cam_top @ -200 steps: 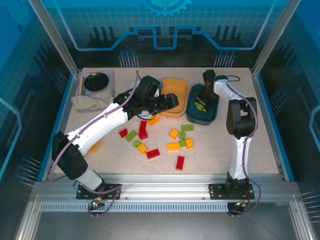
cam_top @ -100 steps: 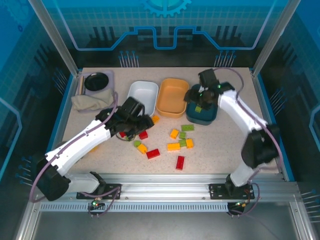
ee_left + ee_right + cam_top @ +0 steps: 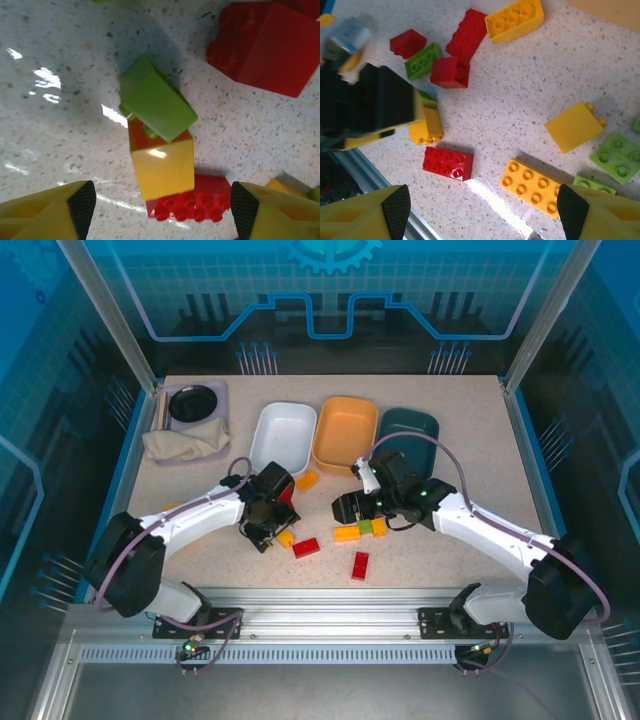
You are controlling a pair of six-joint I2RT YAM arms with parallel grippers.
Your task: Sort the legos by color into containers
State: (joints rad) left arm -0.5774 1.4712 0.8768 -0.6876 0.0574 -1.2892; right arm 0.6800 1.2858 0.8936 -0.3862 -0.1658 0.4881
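Top view: the white bin point(image 3: 283, 435), orange bin point(image 3: 345, 430) and dark teal bin point(image 3: 410, 413) line the far side, with loose legos point(image 3: 305, 547) on the table in front of them, near both arms. Picking looks to be the step in hand.

Left wrist: the left gripper point(image 3: 161, 200), jaws spread and empty, hovers over a green brick point(image 3: 157, 102) tilted against a yellow brick point(image 3: 162, 170).

Right wrist: the right gripper point(image 3: 482, 205), jaws wide and holding nothing, hangs above an orange-yellow oblong brick point(image 3: 530, 189). Each arm's next move is a clean descent — neighbouring bricks sit close.

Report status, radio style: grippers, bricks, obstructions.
Left gripper open over small green plastic brick tilted on yellow square brick. Right gripper open, empty, above scattered bricks on speckled table. Red oblong brick crowds the yellow one.
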